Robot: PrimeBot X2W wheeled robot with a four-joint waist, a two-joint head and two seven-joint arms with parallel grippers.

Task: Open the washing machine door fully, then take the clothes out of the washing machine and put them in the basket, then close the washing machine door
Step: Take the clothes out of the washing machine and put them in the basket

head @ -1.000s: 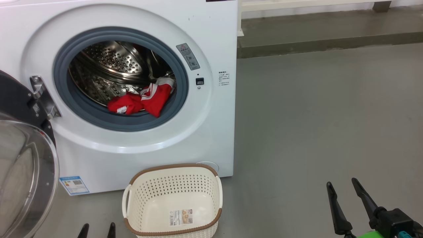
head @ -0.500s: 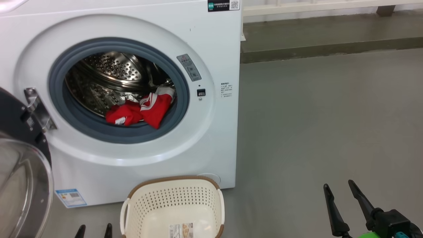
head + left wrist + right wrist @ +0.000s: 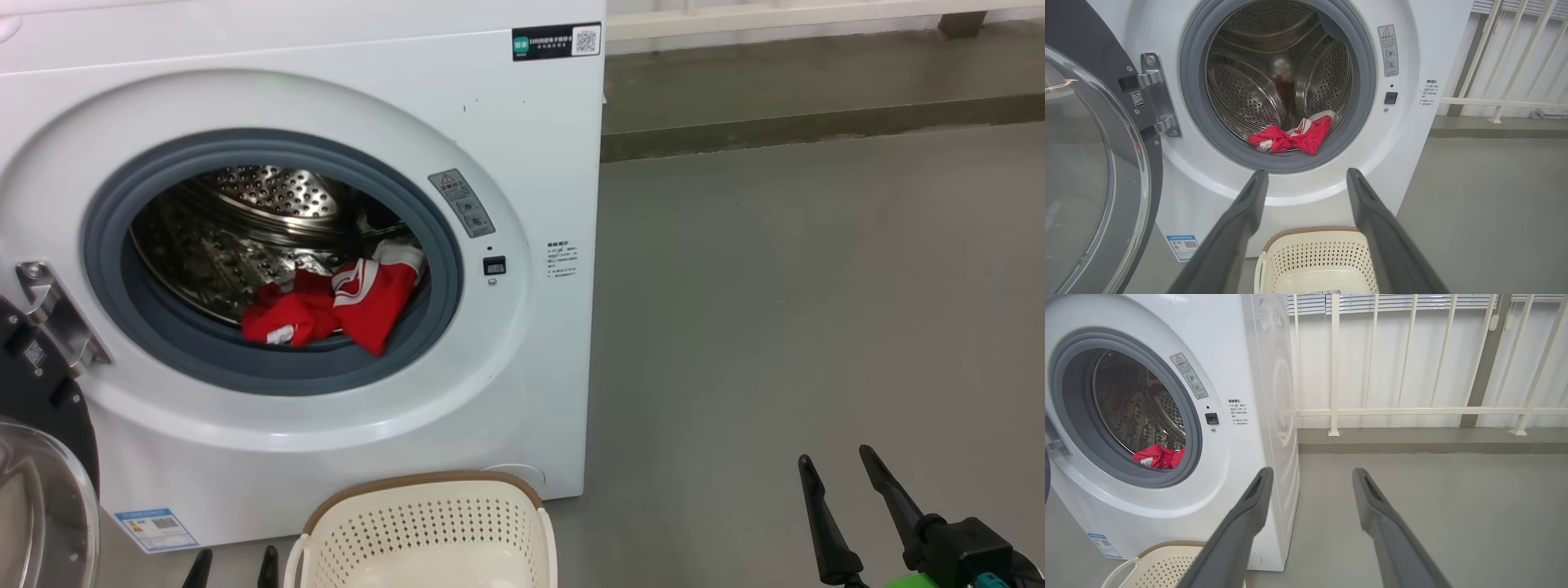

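Head view: left claw point(image 3: 236, 555) and right claw point(image 3: 835, 456) wide apart, empty; clothes point(image 3: 343, 306) in washing machine point(image 3: 531, 163)

Perforated shiny steel drum point(image 3: 1274, 81); soft red cloth clothes point(image 3: 1294, 136); perforated plastic basket point(image 3: 1318, 257).

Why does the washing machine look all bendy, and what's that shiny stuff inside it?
Left wrist view: the wide lens bulges the washing machine; its steel drum glints with bright spots, and the door glass carries faint reflections. Right wrist view: the machine's side edge curves, the same lens effect. Head view: lines look straighter, the light is soft and even, with no hard shadows.
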